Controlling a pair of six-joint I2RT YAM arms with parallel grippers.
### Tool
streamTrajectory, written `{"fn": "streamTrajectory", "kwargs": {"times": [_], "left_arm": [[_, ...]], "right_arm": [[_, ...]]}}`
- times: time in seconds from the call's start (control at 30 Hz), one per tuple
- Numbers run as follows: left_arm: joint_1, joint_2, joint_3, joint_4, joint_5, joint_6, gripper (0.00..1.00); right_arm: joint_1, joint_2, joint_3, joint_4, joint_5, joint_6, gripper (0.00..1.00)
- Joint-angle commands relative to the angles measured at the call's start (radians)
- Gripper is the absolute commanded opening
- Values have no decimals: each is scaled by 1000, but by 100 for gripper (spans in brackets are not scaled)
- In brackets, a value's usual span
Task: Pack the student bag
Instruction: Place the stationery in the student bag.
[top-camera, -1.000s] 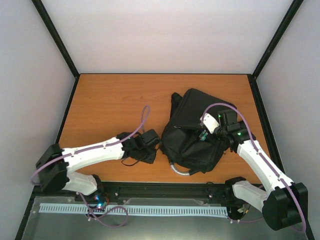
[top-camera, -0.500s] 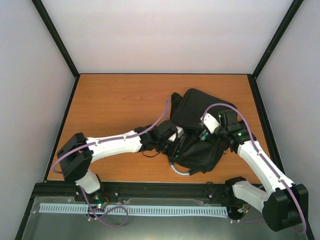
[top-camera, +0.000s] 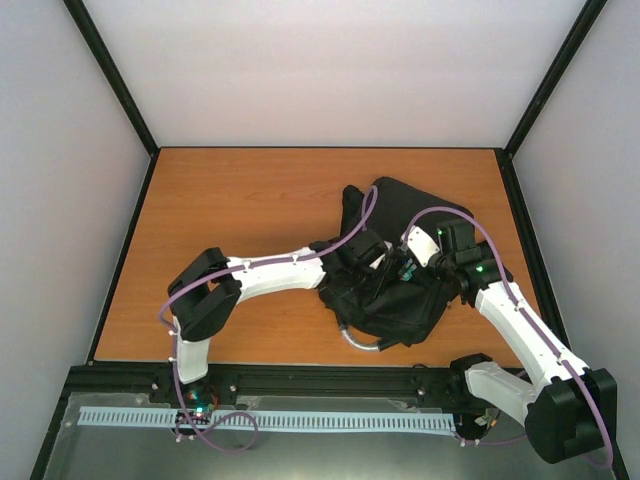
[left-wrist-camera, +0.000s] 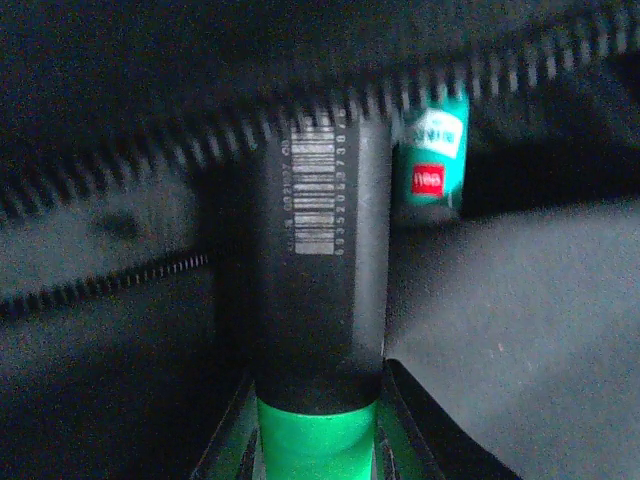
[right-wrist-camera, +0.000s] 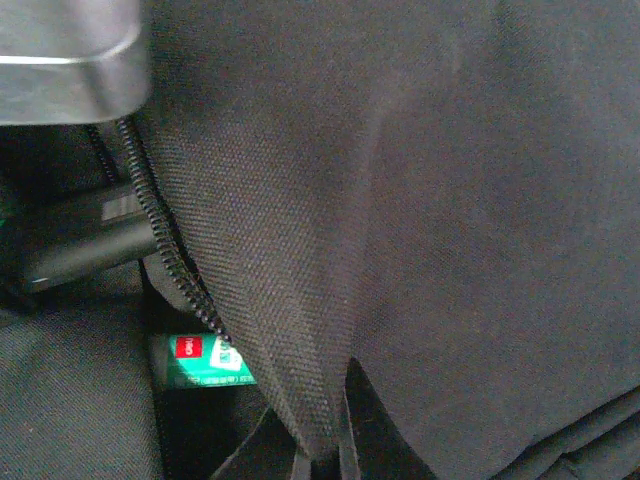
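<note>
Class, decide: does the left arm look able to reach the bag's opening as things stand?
Probably yes: the right gripper pinches the bag up by its fabric, the zip gapes, and the left gripper points its marker inside.

The whole table (top-camera: 230, 200) is taken in from high above and behind the arm bases (top-camera: 480, 385), the top camera angled steeply down, and the student bag (top-camera: 400, 310) is seen small, right of centre. The left wrist view is pushed right up to the bag's mouth, sighted along the left gripper (left-wrist-camera: 318, 435) and the black tube (left-wrist-camera: 320, 270) toward the zip teeth (left-wrist-camera: 150, 175). The right wrist view is held just as close, hard against the fabric. Tube, zip and a teal packet (left-wrist-camera: 432, 160) are shared by both wrist views; with the top view, the bag and the packet are shared.
</note>
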Motion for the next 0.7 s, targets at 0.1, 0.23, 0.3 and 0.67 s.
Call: {"fn": "streamTrajectory", "kwargs": {"times": [0.1, 0.23, 0.3, 0.67], "left_arm": [[-6, 73, 132, -36, -172, -24, 23], [-6, 80, 135, -42, -177, -32, 34], [-6, 71, 124, -47, -175, -36, 40], [-36, -171, -107, 7, -141, -84, 56]], "right_arm": [[8, -22, 24, 33, -16, 6, 3], [8, -22, 24, 32, -17, 5, 3], [9, -20, 24, 33, -17, 5, 3], [7, -17, 24, 32, -19, 5, 3]]}}
